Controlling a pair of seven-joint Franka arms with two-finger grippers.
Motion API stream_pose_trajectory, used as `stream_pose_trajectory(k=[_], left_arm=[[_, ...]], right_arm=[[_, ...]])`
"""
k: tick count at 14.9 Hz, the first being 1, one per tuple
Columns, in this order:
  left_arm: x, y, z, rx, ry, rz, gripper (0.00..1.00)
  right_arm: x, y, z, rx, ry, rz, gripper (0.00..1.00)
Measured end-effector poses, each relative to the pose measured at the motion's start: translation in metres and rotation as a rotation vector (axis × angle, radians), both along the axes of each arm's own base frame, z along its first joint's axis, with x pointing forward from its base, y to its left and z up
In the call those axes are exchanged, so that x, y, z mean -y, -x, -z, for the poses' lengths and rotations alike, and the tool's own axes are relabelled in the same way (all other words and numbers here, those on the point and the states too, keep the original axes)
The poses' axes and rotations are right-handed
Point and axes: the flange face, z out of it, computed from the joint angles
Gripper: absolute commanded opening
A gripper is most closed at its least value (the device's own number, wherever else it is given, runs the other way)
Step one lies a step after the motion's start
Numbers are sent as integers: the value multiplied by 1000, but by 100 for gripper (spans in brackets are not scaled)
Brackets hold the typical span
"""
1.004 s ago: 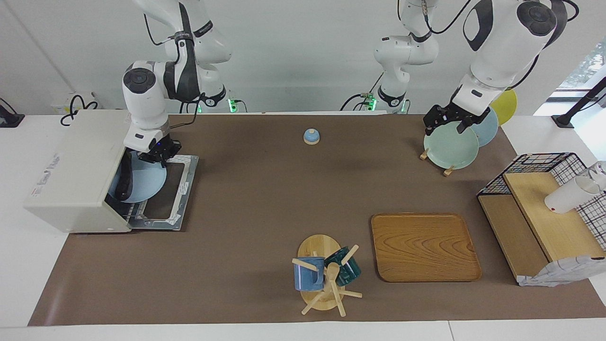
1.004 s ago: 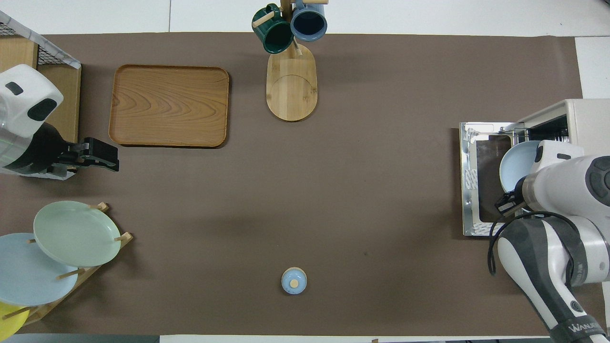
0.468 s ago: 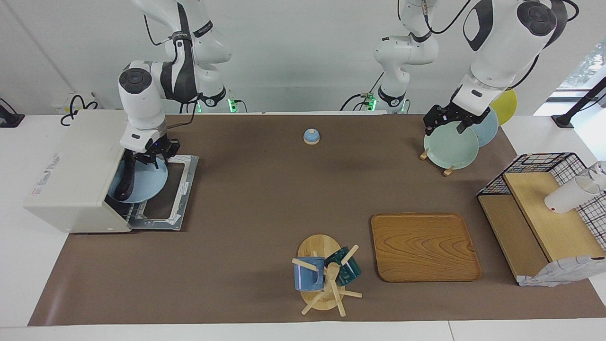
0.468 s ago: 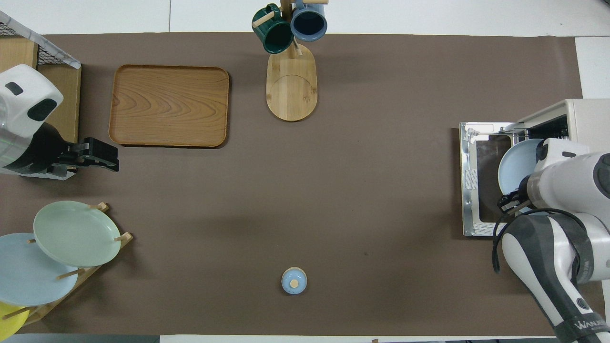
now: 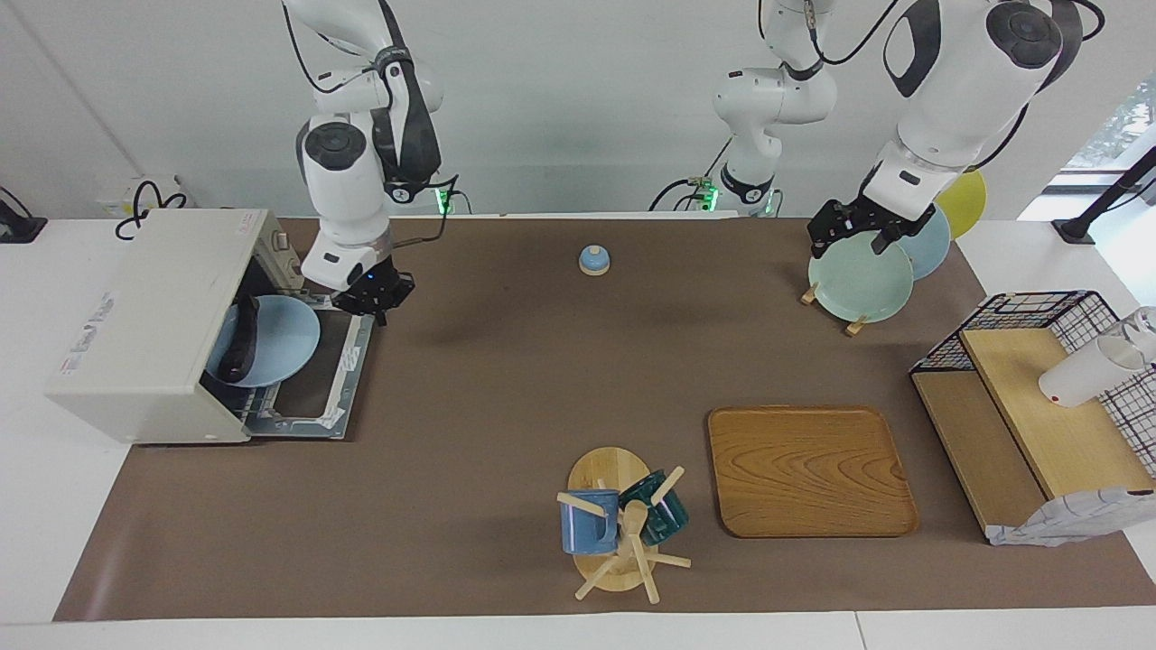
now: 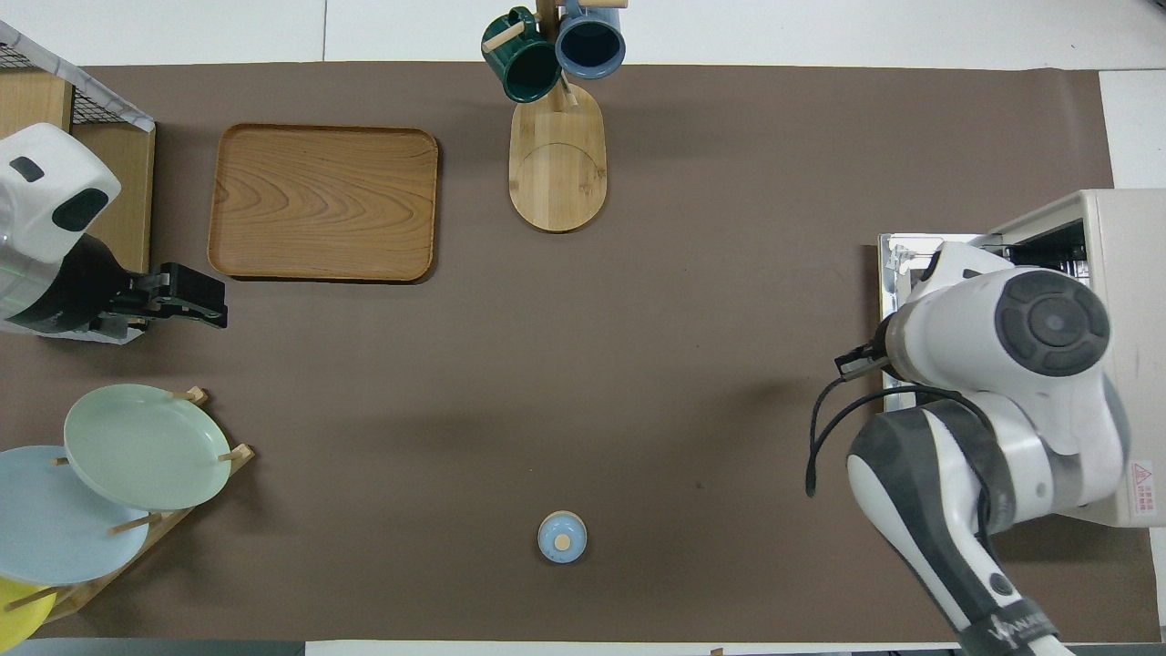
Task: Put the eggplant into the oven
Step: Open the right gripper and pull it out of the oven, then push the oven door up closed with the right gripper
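Note:
The cream-white oven (image 5: 144, 316) stands at the right arm's end of the table with its door (image 5: 316, 384) dropped open. The dark eggplant (image 5: 242, 348) lies on a light blue plate (image 5: 284, 338) that sits in the oven mouth, partly over the door. My right gripper (image 5: 368, 298) hangs over the door's corner nearest the robots, clear of the plate and holding nothing. In the overhead view the right arm covers the plate and eggplant; the oven (image 6: 1125, 228) shows beside it. My left gripper (image 5: 853, 233) waits open beside the plate rack.
A blue bell (image 5: 593, 260) sits mid-table near the robots. A wooden tray (image 5: 810, 469) and a mug tree (image 5: 619, 524) lie farther out. A plate rack (image 5: 858, 280) and a wire basket (image 5: 1039, 397) with a white cup stand at the left arm's end.
My right gripper has drawn back from the oven mouth and plate, risen, and moved toward the table's middle. The plate with the eggplant stays in the oven. The left arm has not moved.

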Motion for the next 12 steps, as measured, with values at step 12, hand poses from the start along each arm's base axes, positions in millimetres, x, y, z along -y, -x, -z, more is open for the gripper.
stream_pose_trajectory(k=[12], left_arm=[[0, 0, 0, 0, 0, 0, 100]], right_arm=[[36, -17, 80, -54, 47, 12, 0]])
